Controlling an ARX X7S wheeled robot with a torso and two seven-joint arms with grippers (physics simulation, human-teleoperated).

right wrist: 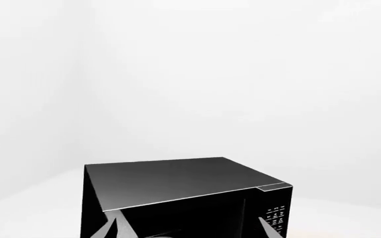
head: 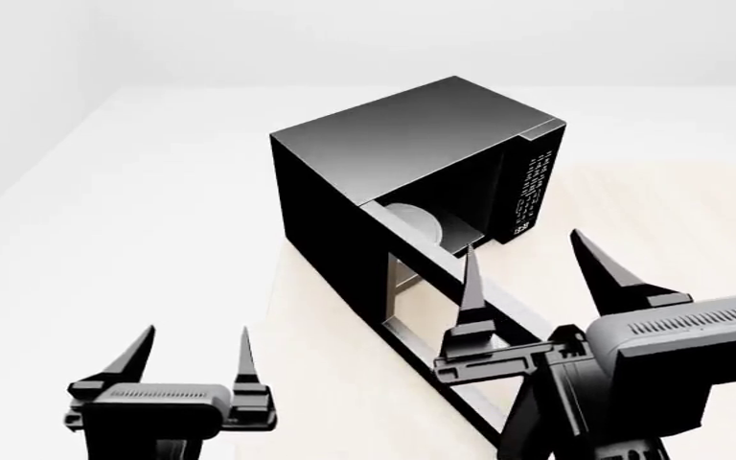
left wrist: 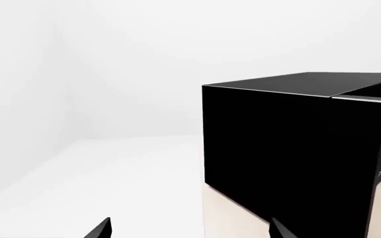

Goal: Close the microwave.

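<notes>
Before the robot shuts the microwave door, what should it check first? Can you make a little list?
1. Door of the microwave open and needing a push: ok.
2. Right claw open, near the door: ok.
3. Right claw touching the door: cannot tell.
4. Left claw open, off to the side, holding nothing: ok.
5. White plate sits inside, not sticking out: ok.
6. Handle in view: not ok.

Smooth, faintly glossy black microwave (head: pixel 394 144) on matt pale wood-like table (head: pixel 330 383).
</notes>
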